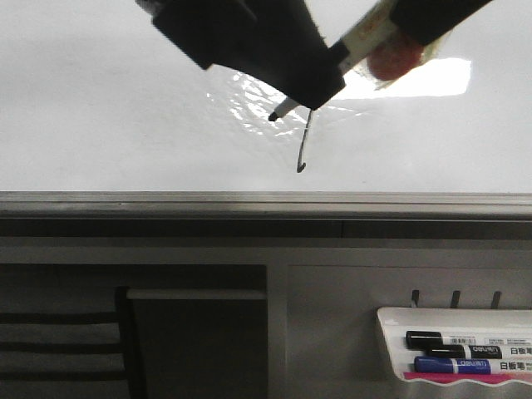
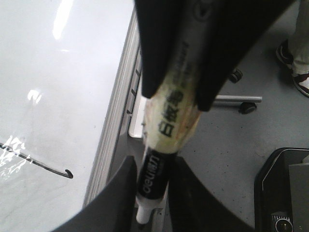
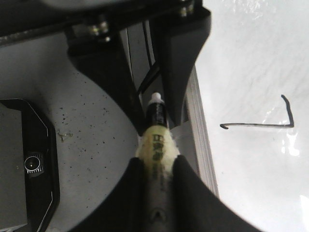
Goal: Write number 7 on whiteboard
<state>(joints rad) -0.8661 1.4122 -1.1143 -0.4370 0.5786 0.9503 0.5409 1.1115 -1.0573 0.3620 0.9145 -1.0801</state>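
Front view close, facing whiteboard [image 1: 100, 108]; wrist views share its stroke.

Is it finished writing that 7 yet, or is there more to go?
Nearly done. The 7 looks complete on the whiteboard: top bar, long downstroke, tiny hook. In hand: the left gripper and right gripper both grip the marker, its tip beside the stroke. Left: probably only pulling the marker away.

- Office or lab: a whiteboard [image 1: 100, 108] on a metal rail [image 1: 249, 202].
- Marker tray [image 1: 391, 345] below.
- Speckled grey floor [image 2: 231, 145], chair castors [image 2: 247, 107].
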